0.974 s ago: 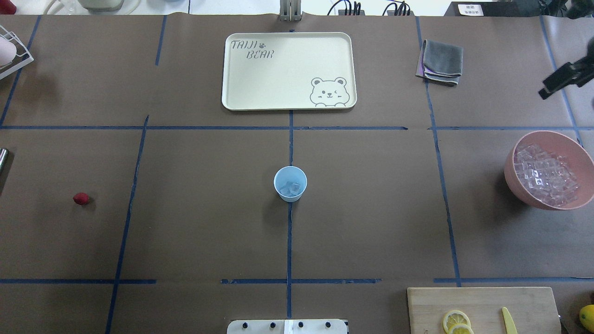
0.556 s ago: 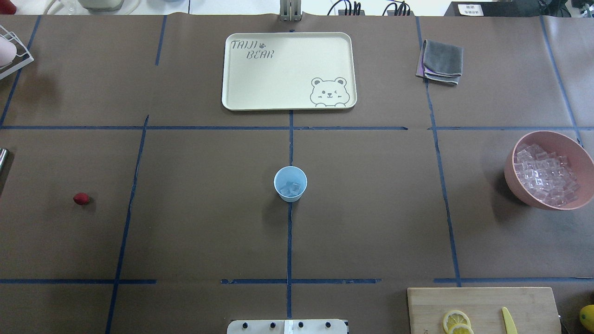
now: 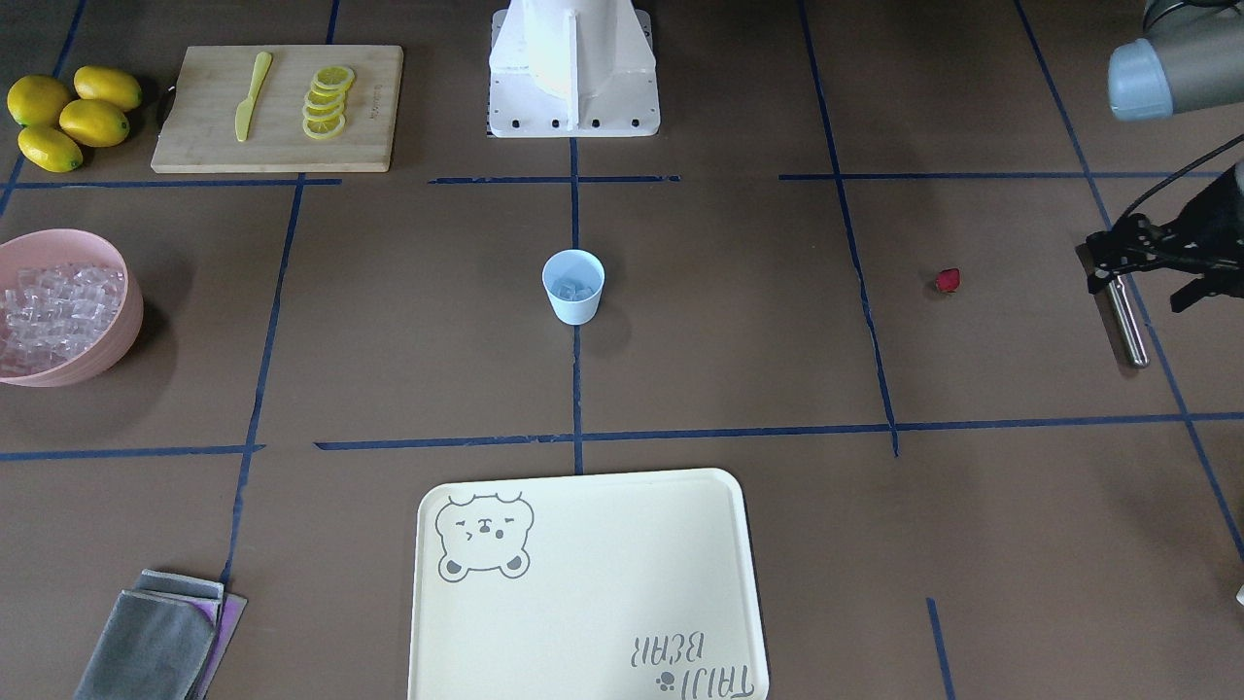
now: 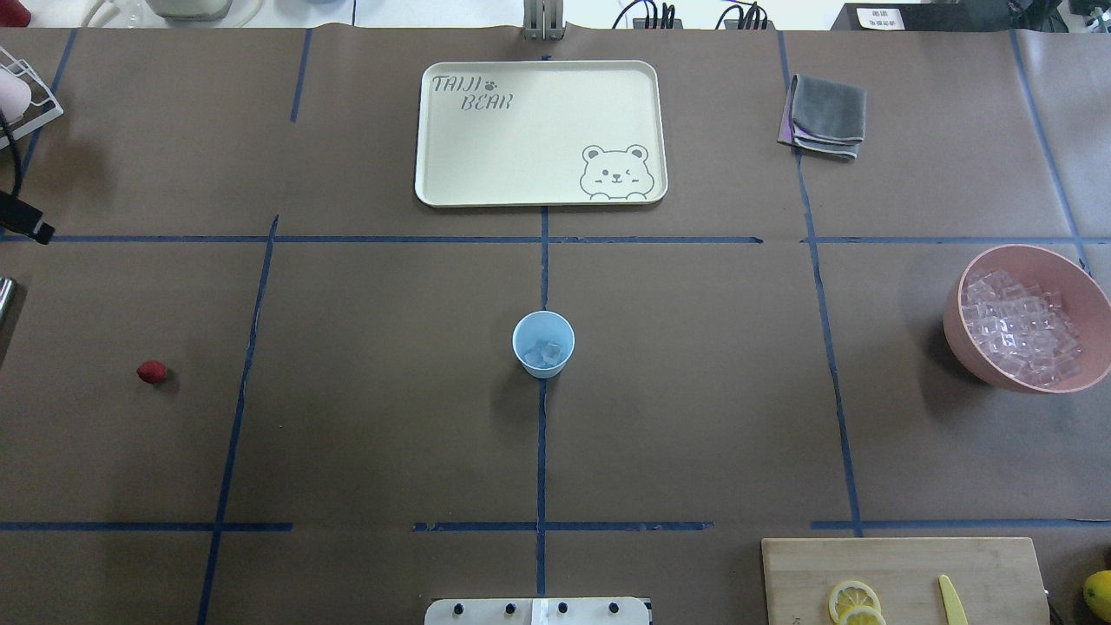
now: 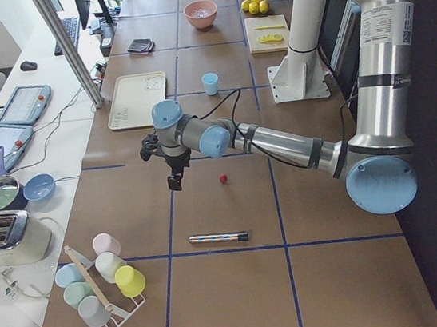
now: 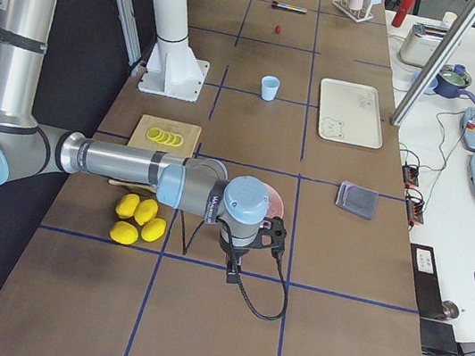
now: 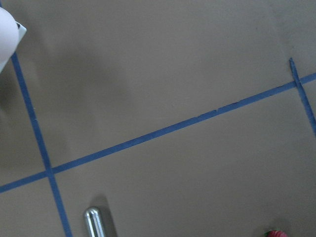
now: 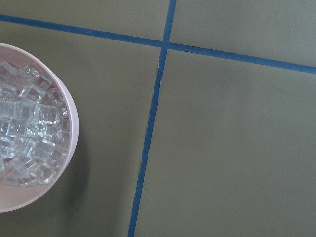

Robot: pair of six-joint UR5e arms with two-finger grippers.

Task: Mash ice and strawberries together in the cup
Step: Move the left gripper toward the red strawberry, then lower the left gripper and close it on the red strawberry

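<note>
Cup [image 4: 542, 344] with ice [image 4: 545, 352] stands mid-desk, strawberry [image 4: 151, 372] far left near the empty, spread left gripper [image 3: 1137, 290]; the right gripper is open and empty too.

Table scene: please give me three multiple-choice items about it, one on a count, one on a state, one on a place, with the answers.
1. How many whole lemons lie beside the cutting board? A two; B four; C six.
2. The cup is: A upright with ice inside; B tipped over; C upright, empty.
3. The strawberry lies: A in the cup; B on the cutting board; C on the bare table.
Answers: B, four yellow ones cluster there; A, cubes show through its open top; C, it lies alone, apart from the cup.
</note>
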